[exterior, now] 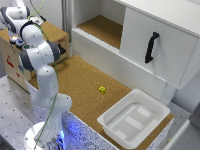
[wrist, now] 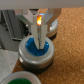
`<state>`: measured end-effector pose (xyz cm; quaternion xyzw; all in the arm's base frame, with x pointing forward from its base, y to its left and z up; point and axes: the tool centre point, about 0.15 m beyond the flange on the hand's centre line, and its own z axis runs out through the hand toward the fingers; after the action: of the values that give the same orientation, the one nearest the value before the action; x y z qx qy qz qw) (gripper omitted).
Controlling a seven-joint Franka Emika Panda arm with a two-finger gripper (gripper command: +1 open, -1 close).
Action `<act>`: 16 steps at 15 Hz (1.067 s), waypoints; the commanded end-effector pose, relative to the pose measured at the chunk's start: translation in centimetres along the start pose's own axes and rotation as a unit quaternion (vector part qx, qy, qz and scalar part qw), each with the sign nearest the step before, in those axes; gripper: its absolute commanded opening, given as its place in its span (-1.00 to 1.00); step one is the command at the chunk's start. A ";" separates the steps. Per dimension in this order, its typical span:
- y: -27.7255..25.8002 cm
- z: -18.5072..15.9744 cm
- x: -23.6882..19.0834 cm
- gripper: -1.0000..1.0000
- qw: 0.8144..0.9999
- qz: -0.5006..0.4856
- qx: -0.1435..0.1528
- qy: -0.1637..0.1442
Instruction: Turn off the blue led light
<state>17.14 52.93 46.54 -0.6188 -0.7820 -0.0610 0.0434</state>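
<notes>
In the wrist view the blue led light [wrist: 44, 48] is a small round blue dome in a grey ring housing. My gripper [wrist: 40, 37] stands directly over it with its two fingers pressed together, tips touching the top of the dome. An orange glow shows between the fingers higher up. In the exterior view the blue led light [exterior: 20, 44] sits on top of the wooden box [exterior: 50, 35] at the exterior view's left, with the gripper [exterior: 18, 40] reaching down onto it, largely hidden by the arm.
An orange round button [exterior: 13, 38] sits next to the blue one. A green button [wrist: 20, 79] lies close by. A little yellow cube [exterior: 102, 89] and a white bin [exterior: 111, 121] rest on the cork table. A white cabinet with a black handle [exterior: 151, 47] stands behind.
</notes>
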 end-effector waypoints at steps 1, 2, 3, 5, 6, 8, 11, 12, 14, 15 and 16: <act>0.6 -7.2 -0.8 1.00 0.993 0.025 -0.090 0.067; 1.1 -8.3 -1.2 1.00 0.991 0.040 -0.107 0.075; 2.3 -8.3 -1.7 1.00 0.989 0.063 -0.112 0.071; 5.0 -7.2 -3.0 1.00 0.984 0.125 -0.109 0.065; 6.2 -6.6 -3.9 1.00 0.982 0.149 -0.098 0.060; 6.8 -6.3 -4.3 1.00 0.980 0.165 -0.097 0.057; 6.8 -6.3 -4.3 1.00 0.980 0.165 -0.097 0.057; 6.8 -6.3 -4.3 1.00 0.980 0.165 -0.097 0.057; 6.8 -6.3 -4.3 1.00 0.980 0.165 -0.097 0.057; 6.8 -6.3 -4.3 1.00 0.980 0.165 -0.097 0.057; 6.8 -6.3 -4.3 1.00 0.980 0.165 -0.097 0.057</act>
<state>24.29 49.37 53.10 -0.7323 -0.6638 -0.1492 0.0287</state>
